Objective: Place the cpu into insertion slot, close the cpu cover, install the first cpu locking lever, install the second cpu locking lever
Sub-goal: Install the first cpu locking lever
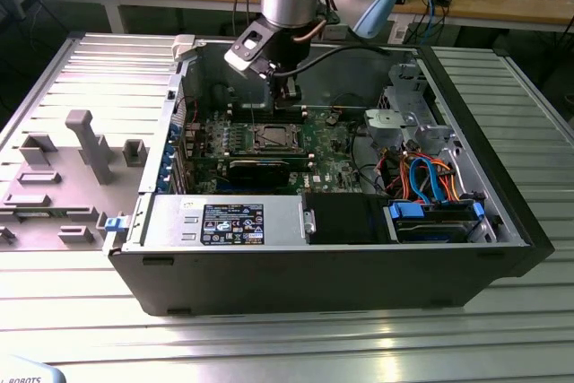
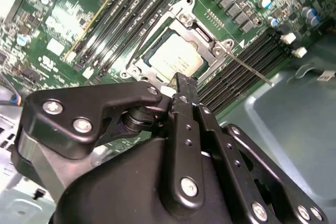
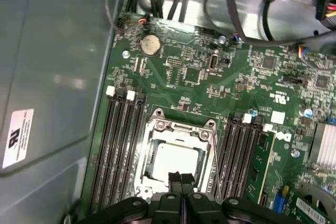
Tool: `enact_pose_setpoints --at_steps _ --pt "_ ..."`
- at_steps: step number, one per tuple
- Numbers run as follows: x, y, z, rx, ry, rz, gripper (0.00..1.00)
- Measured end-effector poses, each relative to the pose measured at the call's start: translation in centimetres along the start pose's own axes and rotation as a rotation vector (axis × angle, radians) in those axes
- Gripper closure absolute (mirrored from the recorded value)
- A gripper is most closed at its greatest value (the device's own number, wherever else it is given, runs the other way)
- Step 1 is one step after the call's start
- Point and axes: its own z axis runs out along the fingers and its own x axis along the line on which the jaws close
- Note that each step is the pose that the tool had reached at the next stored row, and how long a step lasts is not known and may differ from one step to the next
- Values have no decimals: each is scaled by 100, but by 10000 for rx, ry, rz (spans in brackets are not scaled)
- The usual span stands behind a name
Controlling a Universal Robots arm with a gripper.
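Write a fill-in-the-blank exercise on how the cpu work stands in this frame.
1. The cpu shows through the square ____ of the cpu cover.
2. The tool hangs by the cpu's edge with its fingers ____.
3. Black RAM slots flank the cpu cover on ____ sides.
Missing words: window; shut; both.

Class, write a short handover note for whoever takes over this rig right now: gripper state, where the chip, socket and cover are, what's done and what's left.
Gripper: shut, holding nothing, tips at the edge of the socket.
Chip: seated in the socket.
Cover: appears to lie down over the chip.
Done: chip placed, cover seemingly closed.
Left: one lever sticks out over the memory slots, apparently unlatched; I cannot tell the other lever's state.
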Motion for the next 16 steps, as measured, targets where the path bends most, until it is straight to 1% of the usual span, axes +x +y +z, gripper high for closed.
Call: enact_pose_setpoints --at_steps 3,5,7,9,16 --pt "0 0 0 10 -12 -611 89" --pt "0 0 0 14 -18 -946 89" --pt "0 0 0 18 -22 -1151 89" --pt "0 0 0 19 -23 -1218 89" --pt "0 0 0 19 -24 -1223 89"
